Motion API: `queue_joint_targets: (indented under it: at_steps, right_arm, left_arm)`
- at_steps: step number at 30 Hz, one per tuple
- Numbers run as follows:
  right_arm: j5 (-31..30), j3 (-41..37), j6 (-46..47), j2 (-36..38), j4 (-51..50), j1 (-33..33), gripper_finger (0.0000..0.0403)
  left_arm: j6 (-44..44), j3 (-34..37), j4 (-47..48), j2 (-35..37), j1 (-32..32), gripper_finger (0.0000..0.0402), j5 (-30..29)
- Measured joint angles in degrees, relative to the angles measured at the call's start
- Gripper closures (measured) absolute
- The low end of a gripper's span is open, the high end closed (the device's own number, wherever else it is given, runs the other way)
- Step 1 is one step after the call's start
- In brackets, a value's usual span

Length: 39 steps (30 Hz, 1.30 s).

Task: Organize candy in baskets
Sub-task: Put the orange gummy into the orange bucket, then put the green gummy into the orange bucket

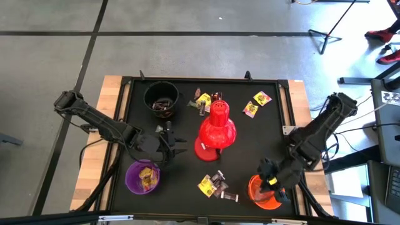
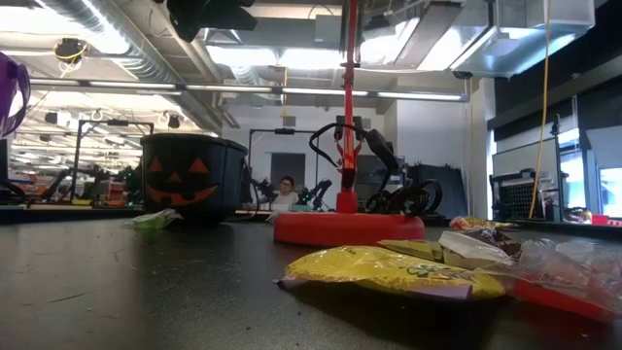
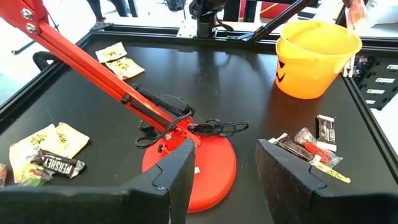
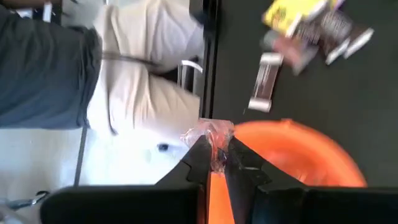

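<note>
1. Standing mid-table, the red desk lamp (image 1: 217,128) rose between three buckets: black bucket (image 1: 161,99), purple bucket (image 1: 143,177), orange bucket (image 1: 265,192).
2. Right gripper (image 4: 217,157) hung over the orange bucket's rim, clenched on a clear-wrapped candy (image 4: 213,134).
3. Left gripper (image 3: 222,163) waited beside the lamp base, jaws released, empty.
4. Loose candy (image 1: 215,185) lay scattered.

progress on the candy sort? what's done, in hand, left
Done: candy already lies in the black bucket and purple bucket.
In hand: the right gripper is shut on a clear-wrapped candy above the orange bucket.
Left: loose candy near the red lamp, at the back and front. The left gripper is open and empty, facing the lamp base.
</note>
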<state>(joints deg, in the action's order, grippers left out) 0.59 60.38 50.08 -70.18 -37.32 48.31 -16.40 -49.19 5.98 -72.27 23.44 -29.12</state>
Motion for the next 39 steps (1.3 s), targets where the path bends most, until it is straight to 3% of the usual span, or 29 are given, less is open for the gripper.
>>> queue_joint_targets:
  at_steps: [7,18,24,33,39]
  right_arm:
    - [-4.1,0.0,6.3,-2.7,-7.0,3.7,0.0365]
    - [-4.5,0.0,6.5,-4.0,-7.8,3.8,0.0253]
    - [-3.4,0.0,6.3,-4.0,-7.8,3.8,0.0242]
    - [-7.0,0.0,0.0,-4.0,-5.6,2.8,0.0248]
    - [-7.6,0.0,-8.8,-4.0,-1.7,-1.7,0.0248]
  left_arm:
    - [0.0,0.0,0.0,0.0,0.0,0.0243,0.0]
    - [0.2,0.0,0.1,0.0,-0.1,0.0243,-0.4]
    - [0.2,0.0,2.7,0.0,-0.6,0.0243,-3.3]
    - [-9.2,0.0,22.4,0.2,-8.2,0.0243,-2.5]
    - [-12.1,0.1,34.3,0.2,-16.5,0.0243,2.6]
